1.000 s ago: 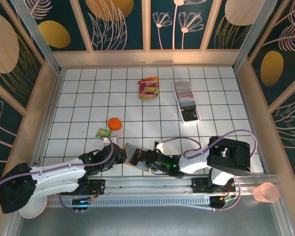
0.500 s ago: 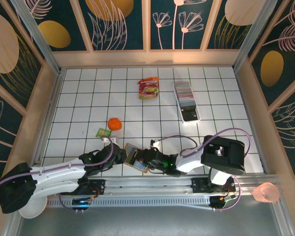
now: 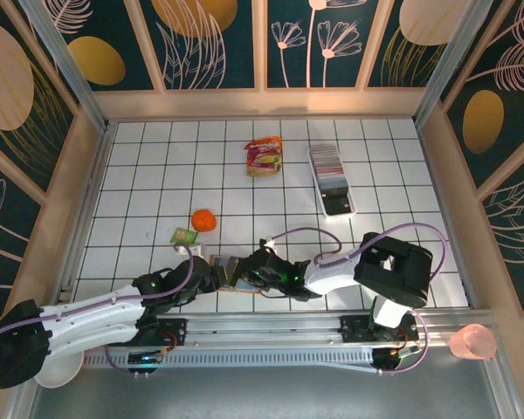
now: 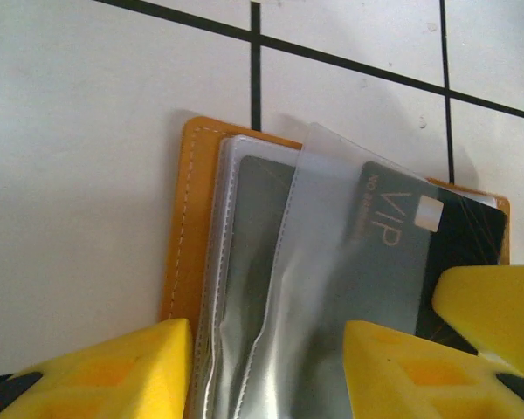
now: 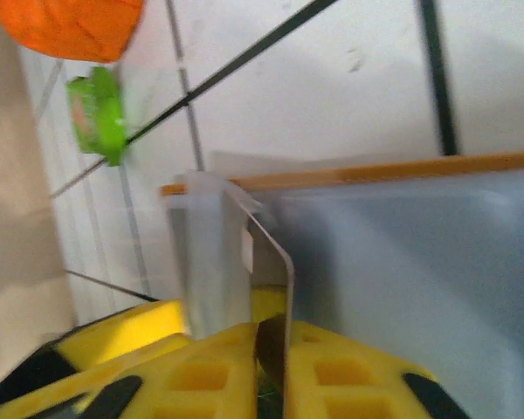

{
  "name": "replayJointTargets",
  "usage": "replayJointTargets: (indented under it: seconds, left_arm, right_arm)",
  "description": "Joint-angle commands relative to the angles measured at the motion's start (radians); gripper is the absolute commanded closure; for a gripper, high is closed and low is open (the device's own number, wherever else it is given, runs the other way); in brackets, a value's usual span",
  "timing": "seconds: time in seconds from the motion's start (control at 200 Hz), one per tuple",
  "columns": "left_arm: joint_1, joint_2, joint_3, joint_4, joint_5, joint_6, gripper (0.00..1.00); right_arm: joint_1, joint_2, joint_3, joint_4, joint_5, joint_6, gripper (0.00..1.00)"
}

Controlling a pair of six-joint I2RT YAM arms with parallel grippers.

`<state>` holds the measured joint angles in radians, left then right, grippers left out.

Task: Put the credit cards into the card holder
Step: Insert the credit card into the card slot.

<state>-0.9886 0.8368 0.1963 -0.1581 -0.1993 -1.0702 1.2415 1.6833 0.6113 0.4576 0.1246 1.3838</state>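
Card holder (image 4: 182, 236) open, orange rim, at near middle of table (image 3: 140, 175), dark VIP card (image 4: 402, 253) in clear sleeve (image 4: 323, 218) | we see left gripper (image 4: 264, 349) low, fingers (image 4: 113, 367) wide astride sleeves | right gripper (image 5: 271, 336) low, narrow, pinching VIP card edge.

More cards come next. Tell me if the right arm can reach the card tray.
Probably yes: bare tiles lie between the tray and the right fingers, though they pinch the VIP card in the card holder's clear sleeve.
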Motion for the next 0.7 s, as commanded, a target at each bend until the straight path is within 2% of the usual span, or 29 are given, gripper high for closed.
replayJointTargets:
  seconds: [0.0, 0.15, 0.425, 0.535, 0.696]
  left_arm:
    - [-0.002, 0.001, -0.005, -0.130, -0.047, 0.003, 0.54]
    - [-0.001, 0.018, 0.017, -0.138, -0.073, 0.012, 0.59]
    - [0.002, -0.007, 0.014, -0.113, -0.080, -0.002, 0.59]
    - [0.018, -0.042, 0.007, -0.148, -0.116, -0.007, 0.61]
    - [0.054, -0.074, -0.006, -0.128, -0.097, 0.006, 0.62]
  right_arm:
    - [-0.015, 0.001, 0.034, -0.189, 0.009, -0.068, 0.77]
    - [-0.020, -0.004, 0.070, -0.257, 0.012, -0.112, 0.76]
    - [-0.026, 0.052, 0.122, -0.252, -0.023, -0.141, 0.76]
    - [-0.026, 0.068, 0.144, -0.255, -0.036, -0.147, 0.78]
    - [-0.026, 0.086, 0.174, -0.283, -0.038, -0.159, 0.79]
